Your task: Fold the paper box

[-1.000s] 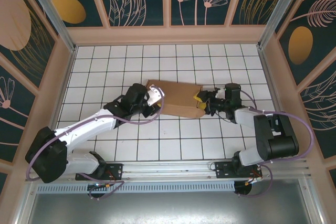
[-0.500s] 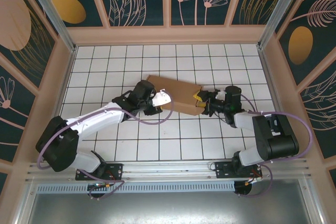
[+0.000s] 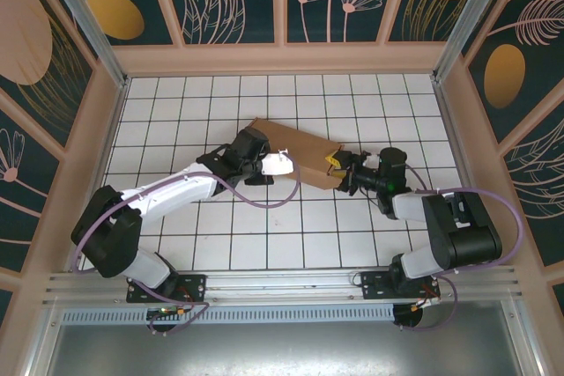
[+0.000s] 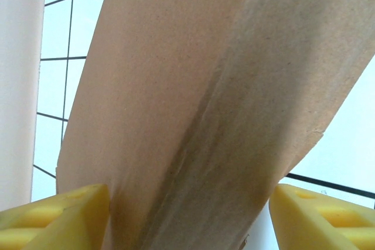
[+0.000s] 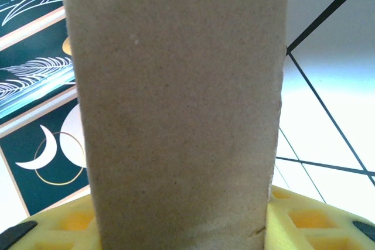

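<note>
Two ends, two grips: the paper box (image 3: 300,160) lies at the centre of the table (image 3: 176,103), long axis running between my arms; my right gripper (image 3: 337,172) clamps its right end, my left gripper (image 3: 273,165) straddles the left end, fingers spread

The paper box (image 5: 176,98) in the right gripper (image 5: 181,235).
Brown cardboard touches both yellow fingers (image 5: 53,229); white tiled floor (image 5: 340,57) right, dark leaf-patterned wall (image 5: 35,139) left.
</note>
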Motion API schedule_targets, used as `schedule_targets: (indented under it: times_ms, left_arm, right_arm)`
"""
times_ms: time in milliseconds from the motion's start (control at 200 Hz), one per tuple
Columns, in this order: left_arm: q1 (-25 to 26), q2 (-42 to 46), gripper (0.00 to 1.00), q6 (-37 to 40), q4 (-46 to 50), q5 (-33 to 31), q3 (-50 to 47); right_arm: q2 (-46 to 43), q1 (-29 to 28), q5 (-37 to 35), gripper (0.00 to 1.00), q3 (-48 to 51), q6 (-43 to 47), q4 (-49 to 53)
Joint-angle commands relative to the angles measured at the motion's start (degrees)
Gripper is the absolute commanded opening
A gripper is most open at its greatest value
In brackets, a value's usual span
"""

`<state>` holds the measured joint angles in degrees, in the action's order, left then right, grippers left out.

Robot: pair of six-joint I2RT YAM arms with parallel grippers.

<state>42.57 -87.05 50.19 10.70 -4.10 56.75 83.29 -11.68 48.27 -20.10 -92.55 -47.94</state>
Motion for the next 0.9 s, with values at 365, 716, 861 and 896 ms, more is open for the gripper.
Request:
schedule_targets:
  times_ms: [365,716,861,896]
  left_arm:
    - [0.89,-0.85,0.72,7.4,4.78,-0.45,1.9]
    - [1.33,-0.82,0.74,8.4,-1.36,-5.32,1.19]
    - [2.06,-1.44,0.69,9.88,-7.44,-10.48,1.01]
    - [2.35,-1.54,0.69,10.43,-9.13,-12.21,0.86]
  right_arm:
    - [-3.13,-2.14,4.6,0.43,2.23,-7.19,-10.07]
    - [-4.23,-2.73,3.1,0.43,4.73,-9.85,-12.14]
    - [-3.77,-3.24,1.87,0.43,6.98,-14.18,-16.71]
    - [-3.55,-3.4,1.43,0.43,7.48,-15.42,-17.9]
